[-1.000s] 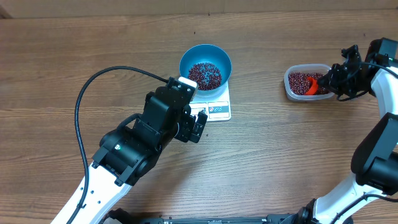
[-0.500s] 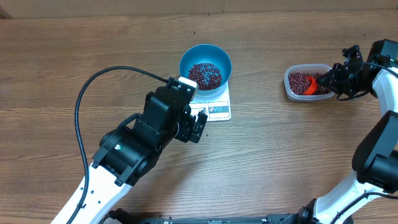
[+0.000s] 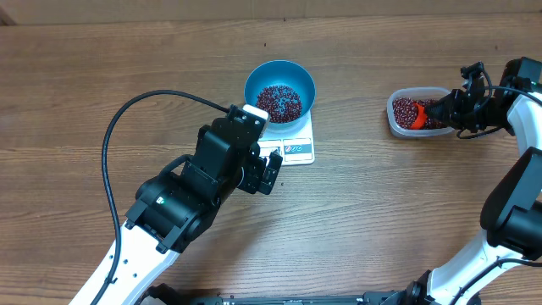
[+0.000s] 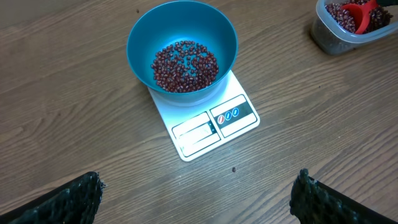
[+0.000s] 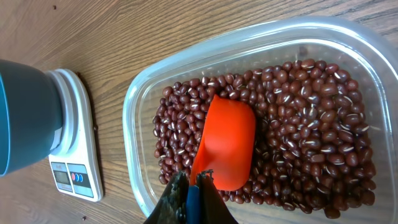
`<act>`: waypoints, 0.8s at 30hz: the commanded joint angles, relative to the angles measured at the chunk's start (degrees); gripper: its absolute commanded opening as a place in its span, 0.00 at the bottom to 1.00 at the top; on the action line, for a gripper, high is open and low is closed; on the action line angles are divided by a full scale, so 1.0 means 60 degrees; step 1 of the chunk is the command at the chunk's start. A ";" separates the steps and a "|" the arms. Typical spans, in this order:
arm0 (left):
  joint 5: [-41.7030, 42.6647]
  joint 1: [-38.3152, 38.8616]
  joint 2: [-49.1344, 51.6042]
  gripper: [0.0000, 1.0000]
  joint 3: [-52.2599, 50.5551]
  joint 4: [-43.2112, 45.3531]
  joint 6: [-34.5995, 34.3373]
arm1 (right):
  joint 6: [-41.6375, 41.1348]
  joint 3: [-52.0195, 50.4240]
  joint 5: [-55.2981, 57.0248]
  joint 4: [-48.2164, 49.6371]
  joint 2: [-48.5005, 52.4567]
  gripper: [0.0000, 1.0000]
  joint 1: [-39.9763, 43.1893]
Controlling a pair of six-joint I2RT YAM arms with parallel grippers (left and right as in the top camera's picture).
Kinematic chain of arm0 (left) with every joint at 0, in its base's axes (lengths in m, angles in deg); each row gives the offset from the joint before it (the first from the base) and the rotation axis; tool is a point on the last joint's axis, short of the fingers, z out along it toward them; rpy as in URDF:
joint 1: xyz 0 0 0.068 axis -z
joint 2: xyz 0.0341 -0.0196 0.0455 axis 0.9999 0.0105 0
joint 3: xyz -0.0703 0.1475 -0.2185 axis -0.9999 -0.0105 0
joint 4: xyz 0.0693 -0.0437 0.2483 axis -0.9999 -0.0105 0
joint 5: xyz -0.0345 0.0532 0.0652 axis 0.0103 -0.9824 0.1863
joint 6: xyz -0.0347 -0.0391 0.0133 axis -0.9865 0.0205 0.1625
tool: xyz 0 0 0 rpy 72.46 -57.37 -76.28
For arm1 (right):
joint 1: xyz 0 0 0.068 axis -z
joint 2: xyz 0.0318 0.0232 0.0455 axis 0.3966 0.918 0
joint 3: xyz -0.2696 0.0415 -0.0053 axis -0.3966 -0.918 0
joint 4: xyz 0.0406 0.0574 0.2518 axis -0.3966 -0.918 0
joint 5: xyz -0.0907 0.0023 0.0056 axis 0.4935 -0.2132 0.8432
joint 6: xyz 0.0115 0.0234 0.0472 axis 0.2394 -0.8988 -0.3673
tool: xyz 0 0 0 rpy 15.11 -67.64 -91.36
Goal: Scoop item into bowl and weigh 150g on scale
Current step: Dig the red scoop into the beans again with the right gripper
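Pinching scoop (image 5: 227,144): right end effector (image 5: 192,185) (closed).

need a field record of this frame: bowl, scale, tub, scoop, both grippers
bowl: blue, on the scale, beans covering its bottom
scale: white, display unreadable
tub: clear, to the right of the scale, holds more beans
scoop: orange, in the tub, resting on the beans
right gripper: shut on the scoop's handle
left gripper: open, empty, above the table in front of the scale
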 commanded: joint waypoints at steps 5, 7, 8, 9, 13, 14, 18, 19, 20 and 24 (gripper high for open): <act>-0.0062 -0.0044 -0.0164 1.00 0.0022 0.0000 -0.0069 | 0.0248 -0.0091 -0.0459 -0.0091 0.0353 0.04 -0.0069; -0.0062 -0.0044 -0.0164 1.00 0.0022 0.0000 -0.0069 | 0.0463 -0.0091 -0.0630 -0.0102 0.0353 0.04 -0.0047; -0.0062 -0.0044 -0.0164 1.00 0.0022 0.0004 -0.0069 | 0.0517 -0.0091 -0.0849 -0.0084 0.0353 0.04 0.0000; -0.0062 -0.0044 -0.0164 1.00 0.0022 0.0000 -0.0069 | 0.0641 -0.0091 -0.0958 -0.0098 0.0353 0.04 0.0033; -0.0062 -0.0044 -0.0164 0.99 0.0022 0.0000 -0.0069 | 0.0736 -0.0091 -0.1133 -0.0142 0.0353 0.04 0.0193; -0.0062 -0.0044 -0.0164 1.00 0.0022 0.0004 -0.0069 | 0.0732 -0.0091 -0.1137 -0.0146 0.0353 0.04 0.0237; -0.0062 -0.0044 -0.0164 1.00 0.0022 0.0000 -0.0069 | 0.0776 -0.0091 -0.1435 -0.0175 0.0353 0.04 0.0441; -0.0066 -0.0044 -0.0164 1.00 0.0022 0.0000 -0.0069 | 0.0831 -0.0091 -0.1570 -0.0175 0.0353 0.04 0.0481; -0.0062 -0.0044 -0.0164 1.00 0.0022 0.0000 -0.0069 | 0.0958 -0.0091 -0.1803 -0.0186 0.0357 0.04 0.0535; -0.0062 -0.0044 -0.0164 1.00 0.0022 0.0004 -0.0069 | 0.0984 -0.0098 -0.2029 -0.0178 0.0452 0.04 0.0645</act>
